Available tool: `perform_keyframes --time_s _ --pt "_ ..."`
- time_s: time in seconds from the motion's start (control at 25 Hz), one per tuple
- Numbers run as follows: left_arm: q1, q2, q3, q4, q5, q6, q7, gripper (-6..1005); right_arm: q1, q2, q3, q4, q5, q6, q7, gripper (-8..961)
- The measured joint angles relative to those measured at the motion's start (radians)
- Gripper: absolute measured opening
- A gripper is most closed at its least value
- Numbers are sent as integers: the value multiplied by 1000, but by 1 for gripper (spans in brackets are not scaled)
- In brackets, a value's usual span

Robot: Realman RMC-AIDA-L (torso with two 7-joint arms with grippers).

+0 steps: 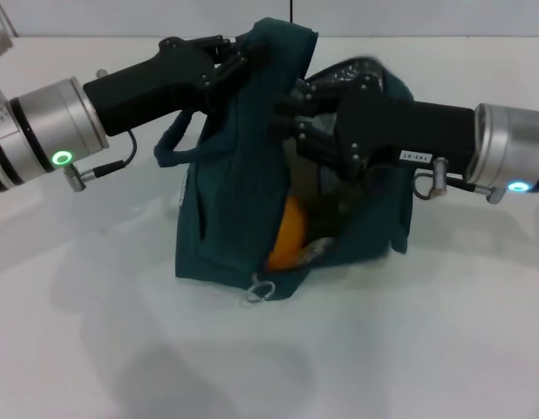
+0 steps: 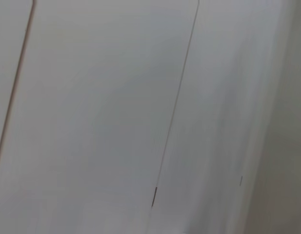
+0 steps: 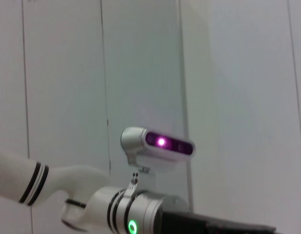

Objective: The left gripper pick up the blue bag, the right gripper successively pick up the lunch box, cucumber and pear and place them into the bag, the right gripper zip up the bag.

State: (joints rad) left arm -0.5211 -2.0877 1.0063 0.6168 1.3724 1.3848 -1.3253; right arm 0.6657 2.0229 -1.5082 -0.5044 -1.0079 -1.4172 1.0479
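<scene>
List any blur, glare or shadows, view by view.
Head view: even light, soft shadow on the table beside the blue bag, whose top edge looks motion-blurred. Left wrist view: only pale wall panels, soft, no glare. Right wrist view: a purple light glows on the left wrist camera.

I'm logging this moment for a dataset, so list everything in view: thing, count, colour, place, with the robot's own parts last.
blue bag: one, dark teal-blue, standing on the white table, mouth open toward the camera, top edge held up.
pear: one, orange-yellow, inside the bag, showing through the opening.
zipper ring pull: one, metal, hanging at the bag's lower front edge.
table: one, white, under the bag.
lunch box and cucumber: cannot be made out; the bag's inside is mostly hidden.
left pincer: one, black, silver wrist with green light, gripping the bag's top edge.
right pincer: one, black, at the bag's opening; finger state unclear.
left wrist camera: one, white, purple light, seen from the right wrist.
</scene>
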Motion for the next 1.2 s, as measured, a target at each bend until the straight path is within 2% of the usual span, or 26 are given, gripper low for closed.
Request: perform_keyframes --time_s 0.08,0.12,0.2,0.4,0.48,0.52,0.56,0.6,0.8,0.88,0.96,1.2 --pt "1 0 0 -1 2 -1 0 163 -8 -1 0 -3 5 -13 0 128" --pt "2 1 -1 -1 2 -1 0 164 -57 -9 13 -33 25 -69 -2 168" --pt "6 1 -4 -1 3 -1 0 164 -99 -21 26 -64 18 -100 7 249" --pt "21 4 -8 -2 6 -1 0 167 -239 -115 39 -186 -88 -157 122 375" --pt "24 6 -8 -1 6 -1 0 168 -266 -139 47 -192 -128 -155 160 418" --pt "24 7 -8 -1 7 -1 0 168 -274 -142 61 -189 -170 -152 177 439" --pt "24 7 -8 -1 8 -1 1 168 -277 -141 73 -186 -195 -150 184 460" --pt "24 7 -8 -1 9 -1 5 169 -280 -131 91 -181 -248 -141 191 481" --pt "18 6 -7 3 10 -1 12 171 -252 -56 141 -179 -439 -36 224 634" --pt "16 6 -6 4 10 -1 12 172 -222 -35 142 -176 -491 -16 240 602" --pt "15 6 -5 5 10 -1 12 173 -204 -24 142 -173 -521 -12 247 570" --pt "23 7 -7 7 10 1 16 175 -222 -14 170 -195 -519 -17 218 474"
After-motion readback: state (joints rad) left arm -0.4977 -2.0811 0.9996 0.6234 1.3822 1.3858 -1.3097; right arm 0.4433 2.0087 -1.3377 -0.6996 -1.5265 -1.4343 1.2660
